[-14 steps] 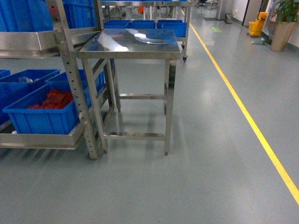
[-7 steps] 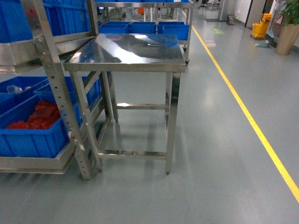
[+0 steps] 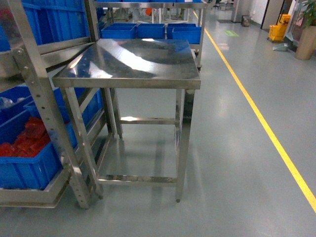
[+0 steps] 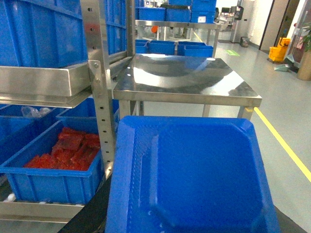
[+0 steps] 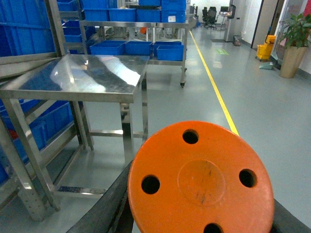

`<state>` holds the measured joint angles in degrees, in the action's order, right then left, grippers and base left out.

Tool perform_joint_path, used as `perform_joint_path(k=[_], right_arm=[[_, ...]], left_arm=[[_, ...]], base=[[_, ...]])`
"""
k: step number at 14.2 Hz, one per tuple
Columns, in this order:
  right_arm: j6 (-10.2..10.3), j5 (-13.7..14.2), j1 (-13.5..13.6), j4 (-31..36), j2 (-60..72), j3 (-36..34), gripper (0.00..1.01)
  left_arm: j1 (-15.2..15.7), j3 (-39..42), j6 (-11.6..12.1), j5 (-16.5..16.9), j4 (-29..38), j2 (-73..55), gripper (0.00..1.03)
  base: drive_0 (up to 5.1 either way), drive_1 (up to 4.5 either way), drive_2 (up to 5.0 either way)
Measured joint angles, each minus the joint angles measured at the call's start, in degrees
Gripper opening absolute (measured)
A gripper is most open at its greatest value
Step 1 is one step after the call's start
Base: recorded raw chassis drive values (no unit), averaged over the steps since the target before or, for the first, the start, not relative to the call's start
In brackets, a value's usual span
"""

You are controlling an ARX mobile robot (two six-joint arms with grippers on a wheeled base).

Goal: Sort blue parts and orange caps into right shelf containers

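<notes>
Orange cap fills the right wrist view, end effector hidden.

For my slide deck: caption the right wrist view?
Orange cap with four holes fills the foreground; steel table and blue crates beyond.

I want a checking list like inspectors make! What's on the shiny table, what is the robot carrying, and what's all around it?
Surface: steel table, bare and shiny.
Job's things: blue part fills the bottom of the left wrist view; orange cap with round holes fills the bottom of the right wrist view. Blue crates sit on a far shelf.
Clutter: red packets in a blue bin on the low shelf beside the table.
Pincers: neither one can be seen clearly; each holding its thing, but how far open or shut, cannot tell.
Cables: nothing seen.
Surroundings: grey floor with a yellow line, a potted plant, a yellow mop bucket.
</notes>
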<state>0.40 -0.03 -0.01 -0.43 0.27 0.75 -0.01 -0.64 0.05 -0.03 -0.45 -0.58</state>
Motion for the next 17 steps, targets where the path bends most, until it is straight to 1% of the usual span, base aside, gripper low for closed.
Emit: perform_joint_path(k=[6,9,11,17], right_arm=[[-0.02,0.00,0.00,0.07,0.00,0.00,0.45],[-0.02,0.02,0.00,0.04,0.02,0.00,0.45],[-0.02,0.07,0.00,0.07,0.00,0.00,0.45],[-0.02,0.07,0.00,0.09,0.00,0.00,0.45]], left_arm=[[0.00,0.00,0.00,0.04,-0.20,0.00,0.41],[0.00,0.00,0.00,0.00,-0.24,0.00,0.41],[0.00,0.00,0.00,0.11,-0.24,0.00,0.41],[0.00,0.00,0.00,0.04,0.02,0.00,0.41]], base=[[0.0,4.22,-4.2],[0.0,0.00,0.0],[-4.9,1.22,3.4],[-4.8,2.56,2.6]])
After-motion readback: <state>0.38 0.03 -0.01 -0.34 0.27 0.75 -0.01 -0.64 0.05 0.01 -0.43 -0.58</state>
